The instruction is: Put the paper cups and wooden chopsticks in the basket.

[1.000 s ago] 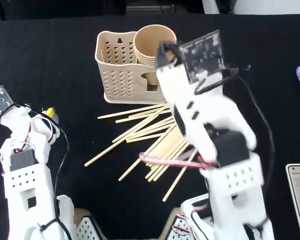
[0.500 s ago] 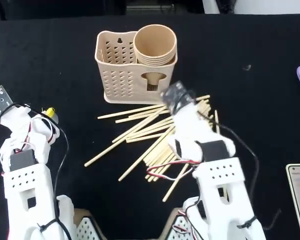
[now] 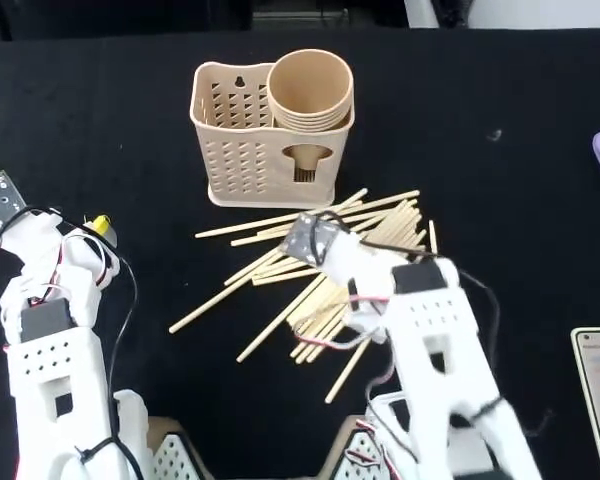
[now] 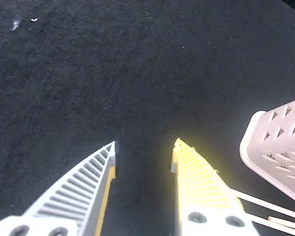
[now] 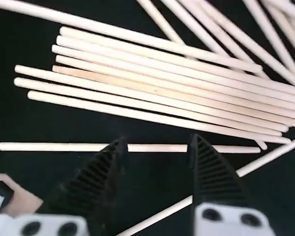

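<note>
Black cloth covers the surface [image 3: 100, 120], seen from above, with two white robot arms rising from its near edge. Toward the far side stands a beige perforated basket [image 3: 242, 150]. A nested stack of paper cups [image 3: 310, 88] sits upright inside it, at the end that lies to the right in the high view. The other half of the basket looks vacant. The cup part of the job appears finished.

Just in front of the basket, a loose fan of wooden chopsticks [image 3: 325, 262] lies flat on the cloth. Many lie side by side, some cross, and a few strays point off toward the left arm. All of them look to be outside the basket, so that half of the task seems not yet begun.

The right arm [image 3: 430, 330] bends low over the middle of the pile. Its wrist view shows the right tool [image 5: 157, 142], black with ribbed fingers, spread open and holding nothing. Its tips are both over a single chopstick [image 5: 64, 146] that lies a little apart from a tight row of others. Whether the tips touch the cloth cannot be told.

The left arm [image 3: 45, 330] stands at the left side, well apart from the pile. The left tool [image 4: 144, 145], one finger white and one yellow, is parted and empty above bare cloth, with a corner of the basket nearby.
</note>
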`<control>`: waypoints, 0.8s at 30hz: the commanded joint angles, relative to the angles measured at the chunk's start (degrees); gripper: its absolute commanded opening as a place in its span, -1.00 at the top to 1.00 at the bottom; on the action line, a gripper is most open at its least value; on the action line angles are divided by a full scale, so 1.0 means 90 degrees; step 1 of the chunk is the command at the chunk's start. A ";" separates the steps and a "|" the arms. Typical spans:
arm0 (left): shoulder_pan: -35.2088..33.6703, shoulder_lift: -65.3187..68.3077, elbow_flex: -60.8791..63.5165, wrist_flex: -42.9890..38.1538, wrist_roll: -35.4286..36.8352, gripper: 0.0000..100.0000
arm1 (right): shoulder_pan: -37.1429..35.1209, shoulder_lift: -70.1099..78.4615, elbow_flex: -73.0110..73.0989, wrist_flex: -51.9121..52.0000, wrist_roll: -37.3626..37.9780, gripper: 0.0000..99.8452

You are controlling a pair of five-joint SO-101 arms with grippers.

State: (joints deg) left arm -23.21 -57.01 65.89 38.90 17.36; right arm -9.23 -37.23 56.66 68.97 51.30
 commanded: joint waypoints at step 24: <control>0.0054 -0.0117 -0.0044 -0.0098 0.0000 0.62 | 0.0068 0.3717 -0.1441 -0.1241 0.2696 0.60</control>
State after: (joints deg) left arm -23.21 -57.01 65.89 38.90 17.36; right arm -9.32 -6.81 44.97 58.77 74.95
